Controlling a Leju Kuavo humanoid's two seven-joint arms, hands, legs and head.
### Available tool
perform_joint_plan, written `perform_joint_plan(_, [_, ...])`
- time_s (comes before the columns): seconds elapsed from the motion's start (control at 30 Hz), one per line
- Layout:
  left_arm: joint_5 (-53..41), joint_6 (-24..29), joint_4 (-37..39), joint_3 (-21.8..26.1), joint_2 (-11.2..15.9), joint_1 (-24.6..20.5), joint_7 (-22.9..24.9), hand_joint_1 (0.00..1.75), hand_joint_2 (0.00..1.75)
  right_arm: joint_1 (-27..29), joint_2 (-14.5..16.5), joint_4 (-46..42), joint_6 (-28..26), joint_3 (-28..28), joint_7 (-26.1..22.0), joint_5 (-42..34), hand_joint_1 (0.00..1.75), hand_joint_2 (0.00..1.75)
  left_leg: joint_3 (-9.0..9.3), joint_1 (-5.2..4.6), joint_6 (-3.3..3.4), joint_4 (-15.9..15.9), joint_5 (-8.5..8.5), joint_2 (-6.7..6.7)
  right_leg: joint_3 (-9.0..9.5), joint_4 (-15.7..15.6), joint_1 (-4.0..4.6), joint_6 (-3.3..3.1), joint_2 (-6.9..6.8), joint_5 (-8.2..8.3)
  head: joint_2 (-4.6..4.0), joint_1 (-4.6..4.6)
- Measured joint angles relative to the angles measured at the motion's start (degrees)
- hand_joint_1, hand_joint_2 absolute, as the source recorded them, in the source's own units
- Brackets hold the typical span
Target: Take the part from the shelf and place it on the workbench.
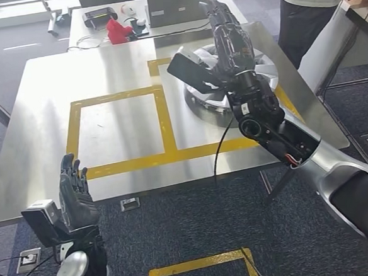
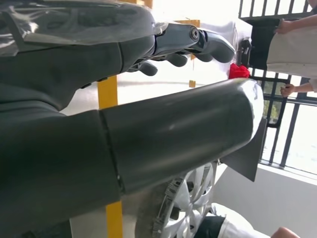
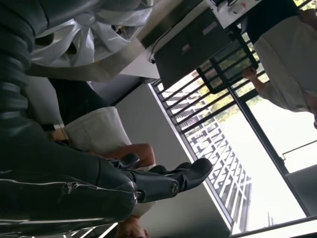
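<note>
Wheel rim [image 1: 208, 98], silver w/ spokes, lies flat on the steel workbench [image 1: 42, 116], inside the right-hand yellow-taped square [image 1: 166, 153]; it also shows in the left wrist view [image 2: 179, 208] and right wrist view [image 3: 93, 29]. Right hand [image 1: 230, 37] is over the rim, fingers stretched out fwd and apart, holding nothing; can't tell from the head view if the palm touches the rim. Right wrist view shows the same hand [image 3: 112, 183] w/ fingers extended, nothing in them. Left hand [image 1: 76, 193] is raised near the bench's front edge, well apart from the rim, fingers up and spread, holding nothing; left wrist view [image 2: 179, 42] agrees. Left taped square [image 1: 117, 127] sits beside the rim's square. On a second table behind: a red object [image 1: 117, 31], a laptop [image 1: 177, 6], some small dark devices. A person [image 1: 314, 9] in a light top and dark trousers stands beyond the bench's far right corner. Floor is dark carpet w/ a yellow tape outline [image 1: 203, 269].
</note>
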Motion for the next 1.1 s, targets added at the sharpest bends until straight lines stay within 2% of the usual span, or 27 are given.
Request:
perform_joint_plan(0.03, [-0.01, -0.05, 0.0, 0.0, -0.09, -0.07, 0.0, 0.0, 0.0, -0.01, -0.04, -0.03, 0.0, -0.05, 0.01, 0.05, 0.0, 1.75, -0.16, 0.2, 0.33, -0.39, 0.46, 0.12, -0.53, 1.15, 0.02, 0.25, 0.02, -1.18, 0.0, 0.09])
perform_joint_plan(0.07, [-0.01, -0.11, 0.0, 0.0, -0.19, -0.12, 0.0, 0.0, 0.0, -0.02, -0.11, -0.07, -0.01, -0.11, 0.01, 0.11, 0.0, 1.75, -0.42, 0.43, 0.6, -0.74, 0.94, 0.24, -1.48, 3.54, 0.01, 0.49, 0.03, -3.17, -0.01, 0.31])
perform_joint_plan(0.13, [0.0, -0.2, 0.01, 0.0, -0.28, -0.17, 0.0, 0.0, 0.0, 0.12, -0.29, -0.09, -0.01, -0.16, 0.07, 0.18, 0.0, 1.75, -1.4, 0.5, 0.87, -0.75, 1.68, 0.3, -4.2, 11.39, -0.24, 0.99, 0.0, -8.12, -0.01, 0.87])
perform_joint_plan(0.17, [0.01, -0.22, 0.01, 0.0, -0.29, -0.13, 0.0, 0.0, 0.0, 0.3, -0.37, -0.1, -0.01, -0.16, 0.11, 0.2, 0.0, 1.75, -1.97, 0.53, 0.82, -0.65, 2.02, 0.29, -5.27, 14.94, -0.39, 1.25, -0.01, -9.68, 0.0, 1.12])
perform_joint_plan(0.2, [0.01, -0.22, 0.02, 0.0, -0.29, -0.1, 0.0, 0.0, 0.0, 0.48, -0.43, -0.1, -0.01, -0.16, 0.14, 0.21, 0.0, 1.75, -2.56, 0.58, 0.69, -0.52, 2.35, 0.29, -5.54, 16.82, -0.55, 1.5, -0.02, -10.15, 0.0, 1.31])
perform_joint_plan(0.23, [0.01, -0.22, 0.02, 0.0, -0.29, -0.08, 0.0, 0.0, 0.0, 0.61, -0.46, -0.12, 0.0, -0.16, 0.16, 0.22, 0.0, 1.75, -3.14, 0.69, 0.49, -0.31, 2.63, 0.29, -4.69, 16.41, -0.71, 1.73, -0.05, -9.49, 0.0, 1.46])
perform_joint_plan(0.27, [0.01, -0.22, 0.02, -0.01, -0.31, -0.08, 0.0, 0.0, 0.0, 0.67, -0.48, -0.15, 0.0, -0.17, 0.15, 0.22, 0.0, 1.75, -3.65, 0.84, 0.26, -0.02, 2.84, 0.3, -2.7, 13.65, -0.88, 1.95, -0.09, -7.96, 0.0, 1.6])
perform_joint_plan(0.33, [0.01, -0.22, 0.01, -0.01, -0.33, -0.13, 0.0, 0.0, 0.0, 0.64, -0.48, -0.24, 0.0, -0.24, 0.14, 0.22, 0.0, 1.75, -4.62, 1.04, -0.3, 0.71, 3.13, 0.29, 2.49, 5.15, -1.03, 2.42, -0.15, -5.35, 0.0, 1.92])
perform_joint_plan(0.37, [0.0, -0.24, 0.01, -0.01, -0.35, -0.15, -0.01, 0.0, 0.0, 0.64, -0.49, -0.3, 0.0, -0.3, 0.14, 0.23, 0.0, 1.75, -5.02, 1.04, -0.63, 0.96, 3.36, 0.29, 4.16, 2.11, -0.97, 2.34, -0.08, -4.72, 0.0, 2.07])
perform_joint_plan(0.4, [-0.01, -0.25, 0.0, 0.0, -0.36, -0.17, -0.02, 0.0, 0.0, 0.66, -0.5, -0.34, 0.0, -0.34, 0.14, 0.23, 0.0, 1.75, -5.31, 0.99, -0.98, 1.15, 3.66, 0.27, 4.96, 0.4, -0.84, 2.15, 0.0, -4.58, 0.0, 2.13])
perform_joint_plan(0.43, [-0.01, -0.26, 0.01, 0.0, -0.35, -0.16, -0.03, 0.0, 0.0, 0.71, -0.51, -0.38, 0.01, -0.36, 0.14, 0.24, 0.0, 1.75, -5.5, 0.94, -1.33, 1.07, 4.06, 0.25, 4.99, 0.04, -0.6, 1.74, 0.13, -4.5, 0.0, 2.07])
perform_joint_plan(0.5, [0.0, -0.27, 0.02, 0.0, -0.31, -0.12, -0.06, 0.0, 0.0, 0.77, -0.52, -0.42, 0.01, -0.38, 0.13, 0.24, 0.0, 1.75, -5.85, 0.97, -1.94, 1.07, 4.24, 0.22, 4.51, -0.18, -0.75, 0.76, 0.07, -3.84, 0.0, 1.62])
perform_joint_plan(0.53, [0.01, -0.27, 0.02, 0.0, -0.28, -0.11, -0.07, 0.0, 0.0, 0.75, -0.52, -0.45, 0.02, -0.38, 0.11, 0.24, 0.0, 1.75, -6.35, 1.0, -2.23, 1.96, 3.26, 0.21, 4.22, -0.3, -0.84, 0.19, 0.01, -3.45, 0.0, 1.31])
perform_joint_plan(0.57, [0.02, -0.31, 0.02, 0.0, -0.26, -0.11, -0.09, 0.0, 0.0, 0.72, -0.52, -0.48, 0.02, -0.38, 0.08, 0.24, 0.0, 1.75, -7.32, 1.05, -2.5, 4.32, 1.35, 0.2, 3.86, -0.45, -0.97, -0.34, -0.09, -3.05, 0.0, 0.93])
perform_joint_plan(0.63, [0.05, -0.4, 0.02, 0.0, -0.23, -0.08, -0.13, 0.0, 0.0, 0.71, -0.55, -0.53, 0.03, -0.4, 0.03, 0.24, 0.0, 1.75, -10.1, 1.09, -2.9, 12.44, -3.74, 0.19, 3.02, -0.43, -0.93, -0.99, -0.22, -2.46, -0.01, 0.26])
perform_joint_plan(0.67, [0.08, -0.45, 0.02, 0.0, -0.2, -0.04, -0.14, 0.0, 0.0, 0.75, -0.57, -0.52, 0.03, -0.4, 0.01, 0.24, 0.0, 1.75, -11.33, 1.09, -2.98, 16.5, -5.59, 0.18, 2.64, -0.33, -0.86, -1.13, -0.27, -2.26, -0.01, 0.07])
perform_joint_plan(0.7, [0.1, -0.49, 0.02, 0.0, -0.16, 0.0, -0.16, 0.0, 0.0, 0.8, -0.6, -0.51, 0.05, -0.39, -0.01, 0.24, 0.0, 1.75, -11.76, 1.09, -2.94, 18.88, -6.3, 0.18, 2.35, -0.19, -0.77, -1.19, -0.28, -2.13, -0.01, -0.02])
perform_joint_plan(0.73, [0.12, -0.52, 0.02, 0.0, -0.13, 0.04, -0.2, 0.0, 0.0, 0.85, -0.61, -0.51, 0.07, -0.37, -0.01, 0.24, 0.0, 1.75, -11.13, 1.06, -2.75, 19.04, -5.87, 0.17, 2.14, -0.04, -0.65, -1.23, -0.27, -2.05, -0.01, -0.08])
perform_joint_plan(0.77, [0.13, -0.56, 0.02, 0.0, -0.11, 0.05, -0.23, 0.0, 0.0, 0.88, -0.61, -0.52, 0.09, -0.34, -0.01, 0.24, 0.0, 1.75, -9.38, 0.99, -2.4, 16.72, -4.45, 0.16, 2.05, 0.09, -0.5, -1.23, -0.23, -2.01, -0.01, -0.13])
perform_joint_plan(0.83, [0.14, -0.61, 0.02, 0.0, -0.1, 0.0, -0.3, 0.0, 0.0, 0.85, -0.61, -0.62, 0.1, -0.36, 0.02, 0.24, 0.0, 1.75, -4.39, 0.62, -1.21, 8.4, -1.17, -0.02, 1.89, 0.26, -0.17, -1.15, -0.17, -1.92, -0.01, -0.17])
perform_joint_plan(0.87, [0.13, -0.61, 0.02, 0.0, -0.09, -0.04, -0.32, 0.0, 0.0, 0.8, -0.61, -0.68, 0.13, -0.37, 0.05, 0.24, 0.0, 1.75, -2.52, 0.39, -0.72, 4.81, -0.23, -0.1, 1.75, 0.3, -0.1, -0.96, -0.17, -1.78, -0.01, -0.08])
perform_joint_plan(0.9, [0.13, -0.62, 0.01, 0.0, -0.08, -0.06, -0.33, 0.0, 0.0, 0.76, -0.61, -0.73, 0.14, -0.38, 0.1, 0.24, 0.0, 1.75, -1.5, 0.17, -0.36, 2.63, 0.11, -0.19, 1.57, 0.3, -0.13, -0.67, -0.19, -1.56, 0.0, 0.01])
perform_joint_plan(1.0, [0.13, -0.62, 0.0, 0.0, -0.02, -0.08, -0.21, 0.0, 0.0, 0.76, -0.67, -0.76, 0.28, -0.39, 0.35, 0.24, 0.0, 1.75, -1.3, 0.06, 0.02, 0.86, 0.54, -0.03, 1.08, 0.24, -0.42, 0.42, -0.16, -1.08, 0.0, 0.09])
perform_joint_plan(1.03, [0.14, -0.62, -0.01, 0.0, -0.03, -0.12, -0.15, 0.0, 0.0, 0.73, -0.71, -0.78, 0.35, -0.38, 0.41, 0.24, 0.0, 1.75, -1.39, 0.22, 0.25, 0.32, 0.98, 0.1, 0.68, 0.86, -0.39, 0.72, -0.15, -1.91, 0.0, 0.15])
perform_joint_plan(1.07, [0.14, -0.62, -0.01, 0.0, -0.08, -0.17, -0.12, 0.0, 0.0, 0.69, -0.77, -0.79, 0.4, -0.39, 0.44, 0.24, 0.0, 1.75, -1.61, 0.42, 0.5, -0.21, 1.49, 0.24, -0.06, 2.63, -0.34, 0.99, -0.12, -3.58, 0.0, 0.37])
perform_joint_plan(1.1, [0.14, -0.62, -0.01, 0.0, -0.13, -0.2, -0.1, 0.0, 0.0, 0.66, -0.83, -0.81, 0.43, -0.39, 0.47, 0.24, 0.0, 1.75, -1.94, 0.56, 0.67, -0.51, 1.97, 0.35, -1.17, 5.62, -0.35, 1.2, -0.13, -5.97, 0.0, 0.66])
